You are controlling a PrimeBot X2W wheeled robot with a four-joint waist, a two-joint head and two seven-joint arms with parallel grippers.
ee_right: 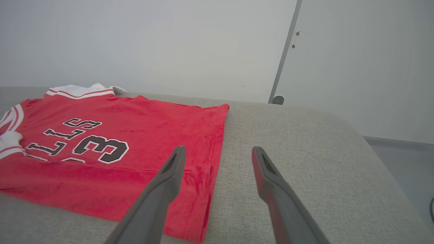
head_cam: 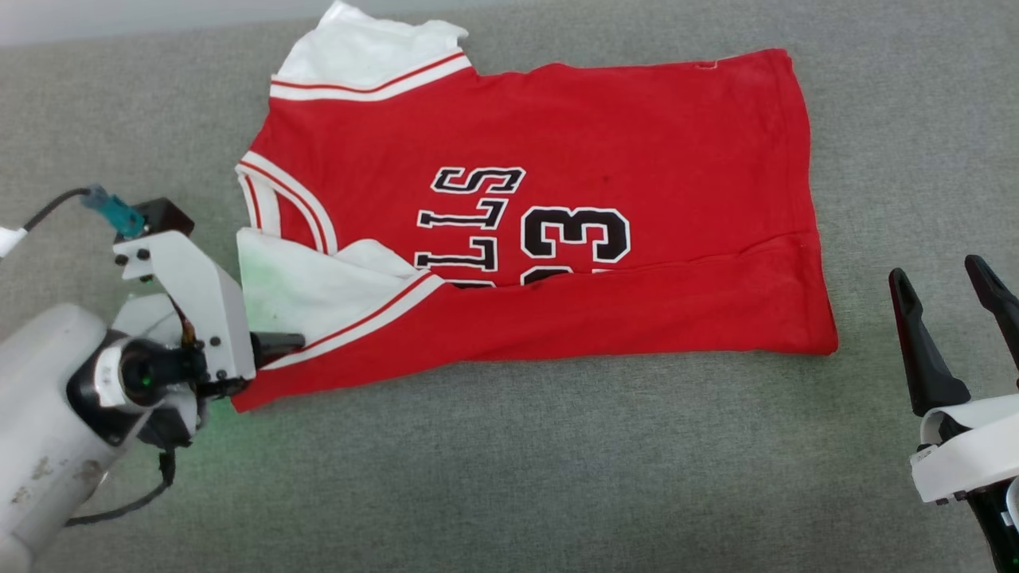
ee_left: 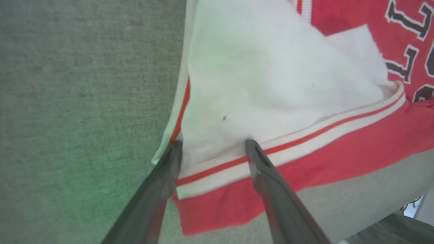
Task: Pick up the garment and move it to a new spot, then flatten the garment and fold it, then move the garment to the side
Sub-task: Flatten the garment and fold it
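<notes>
So, the garment [head_cam: 653, 135] is lying flat in the middle of the grey cloth-covered bench [head_cam: 509, 477], collar toward the robot's left, hem toward its right. The near long side looks turned over onto the front, since a red band covers the lower part of the black number. The near white sleeve [head_cam: 302, 294] is folded in over the chest. My read is that this is a first lengthwise fold, done to narrow the shirt before the next one.

The left gripper [ee_left: 213, 149] is low at that sleeve with its jaws spread wide. One finger [ee_left: 162, 176] is by the outer corner of the striped cuff and the other is on the trim. Nothing is pinched, so it's either patting the sleeve flat or lining up a pinch, can't tell which. The right gripper [head_cam: 938, 270] hangs out past the hem corner, clear of the cloth, jaws wide and empty. It's probably parked there so it can grab the hem end when both ends need lifting.
</notes>
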